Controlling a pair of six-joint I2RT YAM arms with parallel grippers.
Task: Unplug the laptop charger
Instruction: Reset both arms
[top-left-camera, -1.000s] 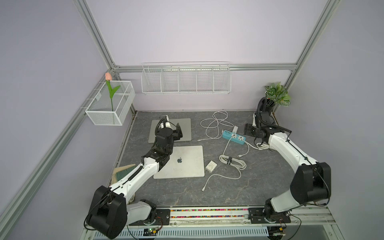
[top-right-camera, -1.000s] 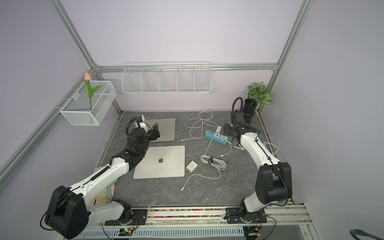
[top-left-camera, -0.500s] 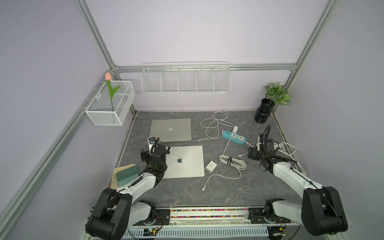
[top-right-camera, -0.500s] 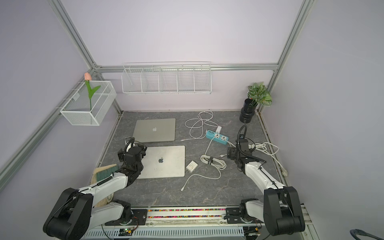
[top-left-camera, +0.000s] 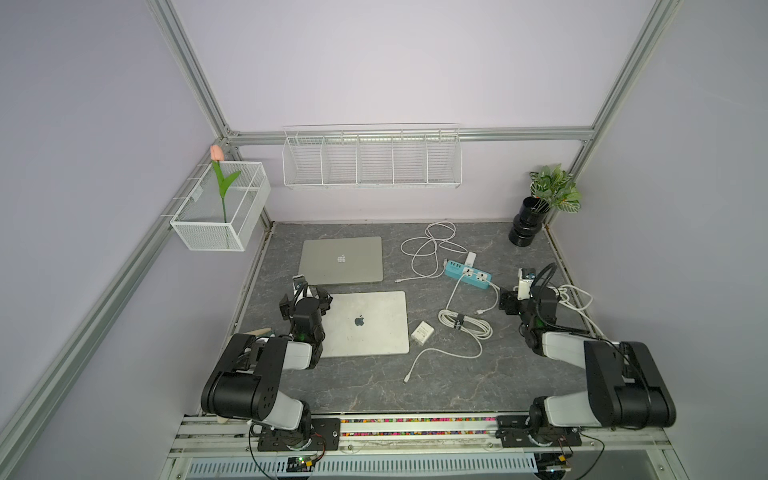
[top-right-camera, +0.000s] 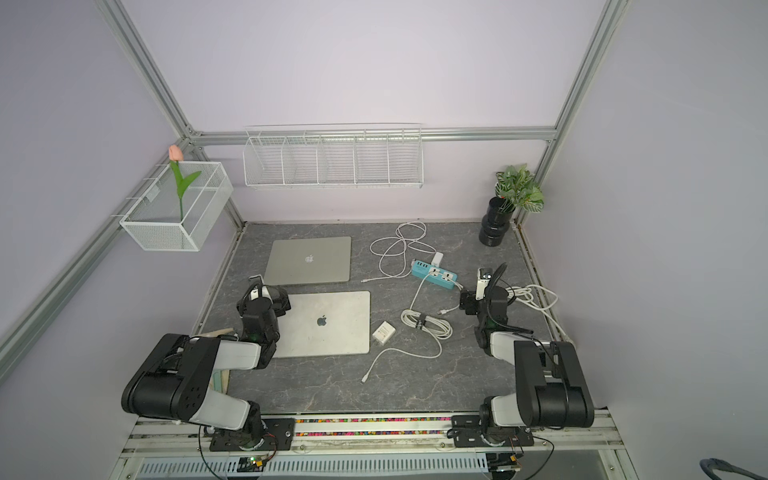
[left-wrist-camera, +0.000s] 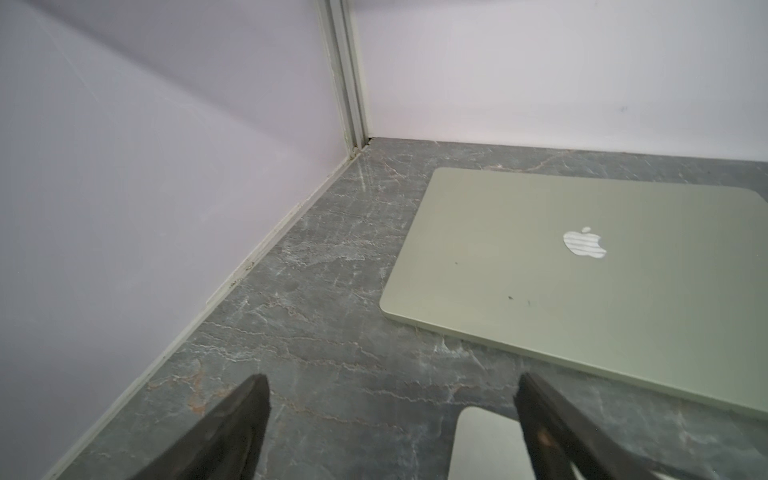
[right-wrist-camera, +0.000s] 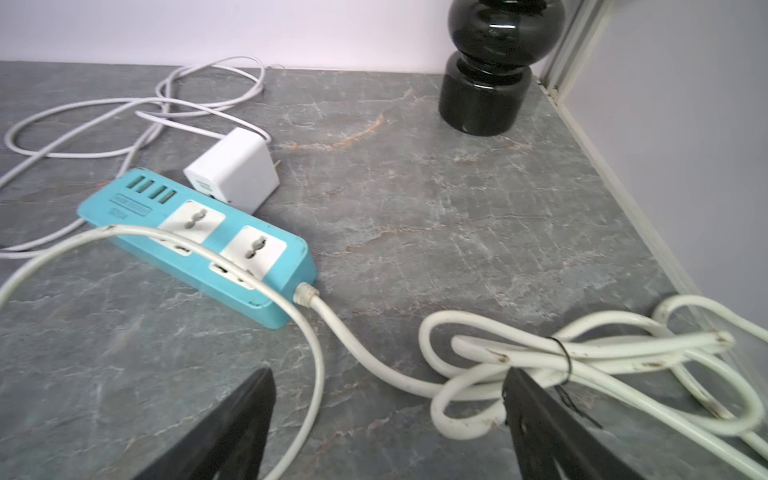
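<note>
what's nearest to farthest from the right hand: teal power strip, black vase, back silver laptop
In a top view, from the right hand:
1. Teal plastic power strip, toward centre.
2. Black round vase, back right corner.
3. Silver closed laptop, back left.

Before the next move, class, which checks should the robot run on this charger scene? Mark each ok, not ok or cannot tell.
1. Left gripper open, holding nothing: ok.
2. Right gripper open, holding nothing: ok.
3. Thick cord clear of it: cannot tell.
4. White charger out of the teal power strip, prongs bare: ok.
5. Thin white cable clear of the strip: not ok, it drapes across it.
6. Sockets under that cable empty: cannot tell.
</note>
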